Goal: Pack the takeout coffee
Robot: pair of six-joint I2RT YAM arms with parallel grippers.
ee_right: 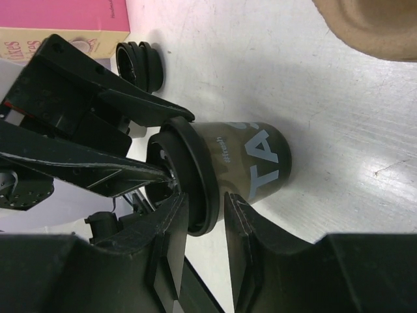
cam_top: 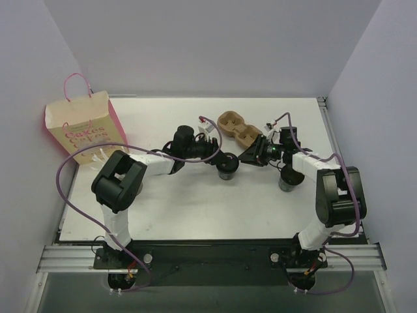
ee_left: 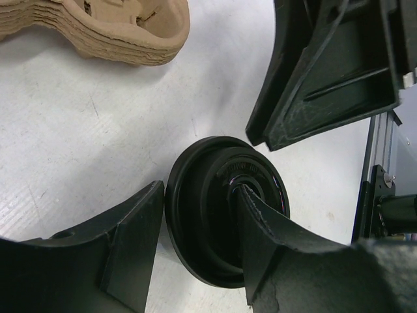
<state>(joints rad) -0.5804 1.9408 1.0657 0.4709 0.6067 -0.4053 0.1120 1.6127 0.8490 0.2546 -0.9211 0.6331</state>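
Presently, takeout coffee is stood upright at desk centre, well apart from paper bag far left. Left gripper jaws partly open at lid, likely for lifting; right gripper jaws slightly parted beside it, grip unconfirmed.
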